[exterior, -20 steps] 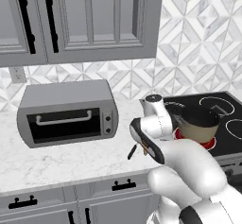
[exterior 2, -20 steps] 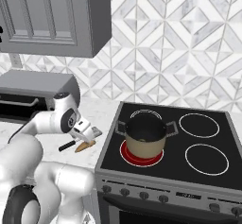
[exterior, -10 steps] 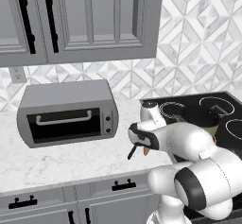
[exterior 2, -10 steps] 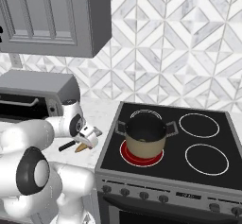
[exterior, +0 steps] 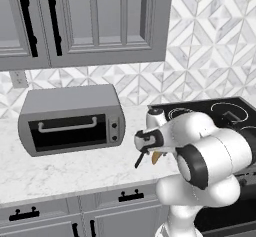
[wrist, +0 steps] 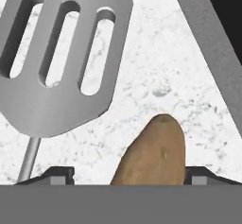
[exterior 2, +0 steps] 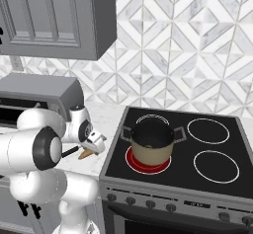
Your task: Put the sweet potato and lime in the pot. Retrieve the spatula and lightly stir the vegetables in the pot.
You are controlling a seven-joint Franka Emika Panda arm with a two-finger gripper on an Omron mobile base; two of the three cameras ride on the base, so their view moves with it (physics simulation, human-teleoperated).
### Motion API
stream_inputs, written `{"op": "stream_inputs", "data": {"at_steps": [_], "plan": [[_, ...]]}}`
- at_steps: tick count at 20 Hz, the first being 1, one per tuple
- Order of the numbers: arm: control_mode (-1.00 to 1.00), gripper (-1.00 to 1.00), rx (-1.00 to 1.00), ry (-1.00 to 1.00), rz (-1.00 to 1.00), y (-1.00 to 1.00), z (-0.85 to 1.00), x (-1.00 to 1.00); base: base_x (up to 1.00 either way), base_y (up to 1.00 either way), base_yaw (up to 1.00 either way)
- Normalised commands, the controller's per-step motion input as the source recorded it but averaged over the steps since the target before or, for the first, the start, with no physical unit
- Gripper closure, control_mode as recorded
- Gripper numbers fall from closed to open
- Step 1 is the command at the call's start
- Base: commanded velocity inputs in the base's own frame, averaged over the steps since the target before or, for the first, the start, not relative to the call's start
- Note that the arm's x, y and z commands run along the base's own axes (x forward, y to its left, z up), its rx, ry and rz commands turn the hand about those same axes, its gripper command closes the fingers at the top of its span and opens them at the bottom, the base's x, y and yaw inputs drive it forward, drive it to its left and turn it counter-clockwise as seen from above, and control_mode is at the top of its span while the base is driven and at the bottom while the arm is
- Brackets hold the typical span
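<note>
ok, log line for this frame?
phase: grasping sweet potato | gripper: open, straddling it | spatula: on counter beside | pot: on burner

Grey toaster oven on marble counter; black stove beside; grey cabinets above.

Rendered views, evenly and brightly lit with flat, diffuse light; no glare, only a soft sheen on the arm's white shells. No visible shadow under the upper cabinets or beneath the toaster oven. Hand view sharp but coarse, marble countertop texture grainy; no edge distortion visible
</note>
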Motion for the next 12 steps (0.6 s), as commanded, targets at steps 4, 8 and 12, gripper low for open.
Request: {"op": "stream_inputs", "data": {"at_steps": [4, 8, 12], "plan": [[-1.0, 1.0, 0.02, 0.0, -0.04, 0.0, -0.28, -0.35, 0.0, 0.0, 0.0], [-1.0, 1.0, 0.0, 0.0, -0.08, 0.0, -0.13, -0.35, 0.0, 0.0, 0.0], [-1.0, 1.0, 0.0, -0.14, -0.07, -0.12, 0.32, -0.71, 0.0, 0.0, 0.0]]}}
